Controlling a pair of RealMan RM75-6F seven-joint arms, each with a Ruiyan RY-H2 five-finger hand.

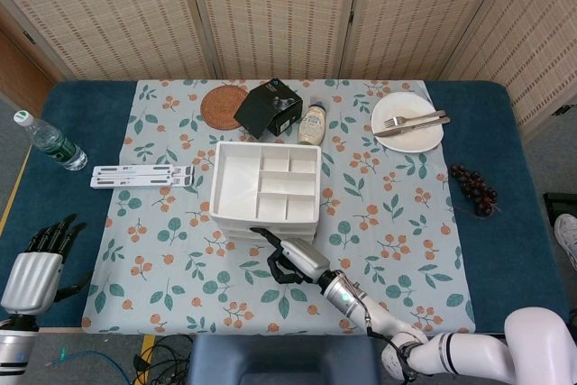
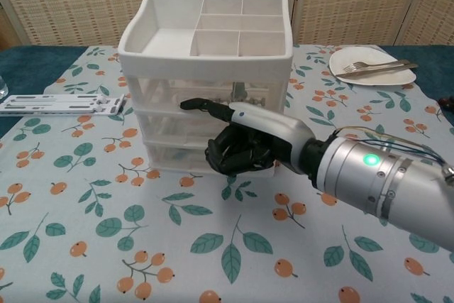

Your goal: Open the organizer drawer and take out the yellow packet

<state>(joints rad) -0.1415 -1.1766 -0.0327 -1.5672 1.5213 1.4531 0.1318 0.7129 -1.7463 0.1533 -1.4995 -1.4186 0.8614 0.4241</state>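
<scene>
Organizer (image 2: 206,47) stands mid-cloth, drawers all closed; packet can't be made out inside; right hand (image 2: 245,143) hangs before the upper drawer, one finger stretched toward its front, the rest curled on nothing; left hand (image 1: 36,268), well left of it, fingers apart

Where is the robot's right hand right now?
In both views the right hand is at the front of the white drawer organizer, near the table's middle, one finger extended toward the upper drawer front and the others curled. Contact cannot be confirmed.
</scene>
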